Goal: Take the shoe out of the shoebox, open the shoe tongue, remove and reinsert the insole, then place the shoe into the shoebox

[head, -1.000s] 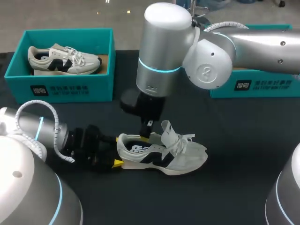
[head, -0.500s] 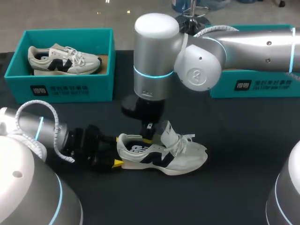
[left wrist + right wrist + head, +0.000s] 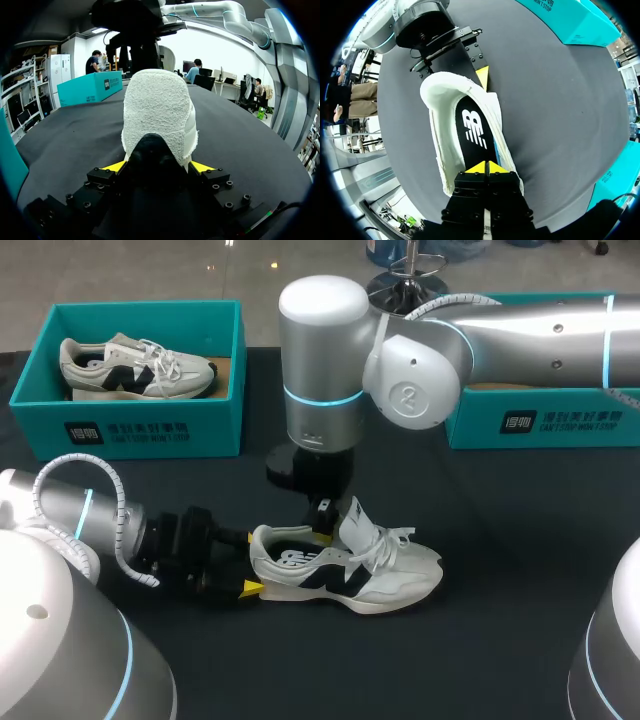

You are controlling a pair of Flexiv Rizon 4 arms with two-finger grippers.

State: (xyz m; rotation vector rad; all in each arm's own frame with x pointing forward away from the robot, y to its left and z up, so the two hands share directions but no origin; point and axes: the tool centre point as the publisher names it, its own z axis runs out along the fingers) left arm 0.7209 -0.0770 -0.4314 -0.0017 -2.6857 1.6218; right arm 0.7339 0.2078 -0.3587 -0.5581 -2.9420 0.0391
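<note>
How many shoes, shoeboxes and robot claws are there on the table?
Shoes: 2, boxed shoe and table shoe
Shoeboxes: 2, left shoebox and right shoebox
Claws: 2, left claw and right claw
Total: 6

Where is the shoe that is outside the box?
In the head view the shoe lies mid-table, heel in the left gripper, right gripper over its opening.

On the table (image 3: 520, 570), the shoe (image 3: 345, 575) lies with its heel between the fingers of my left gripper (image 3: 159, 166), toe pointing away. My right gripper (image 3: 485, 167) reaches down into its opening, fingertips together over the insole (image 3: 472, 127), beside the tongue (image 3: 355, 515). Beyond both grippers stand 2 boxes: 1 shoebox (image 3: 130, 430) holding a second shoe (image 3: 135, 368), the other shoebox (image 3: 540, 420) behind my right arm.
</note>
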